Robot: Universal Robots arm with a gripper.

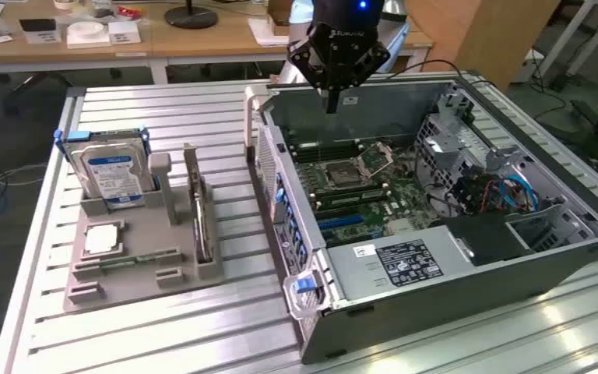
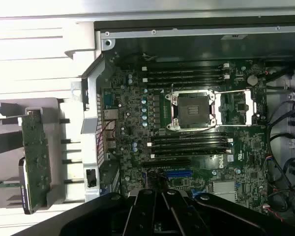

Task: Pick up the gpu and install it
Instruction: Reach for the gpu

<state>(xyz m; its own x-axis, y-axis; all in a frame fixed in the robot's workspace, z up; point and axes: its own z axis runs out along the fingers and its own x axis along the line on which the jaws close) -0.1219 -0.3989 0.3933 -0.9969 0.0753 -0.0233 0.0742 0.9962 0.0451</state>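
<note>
Currently, at the exterior view's left, a grey fixture tray (image 1: 138, 234) lies on the slotted aluminium table (image 1: 174, 109). A hard drive (image 1: 112, 173) with a blue-white label stands upright at the tray's far corner. In front of it lies a square processor chip (image 1: 102, 238), and a narrow green memory stick (image 1: 122, 263) sits nearer still.

The gpu (image 1: 200, 210) stands on edge in a slot along the side of the tray that faces the computer case (image 1: 466, 288). Its metal bracket end is at the far end. Nothing is touching it, so the card is not yet picked up.

The case lies on its side, just beside the tray and with its panel off. This exposes the motherboard (image 1: 351, 195) and its open processor socket (image 1: 361, 164).

The gripper (image 1: 332, 105) hangs over the far edge of the case, above the motherboard and well apart from the gpu. Its fingers are pressed together and hold nothing.

Further right, a labelled power supply (image 1: 403, 261) fills the near corner of the case. A bundle of blue cables (image 1: 507, 191) runs beside the drive cage.
</note>
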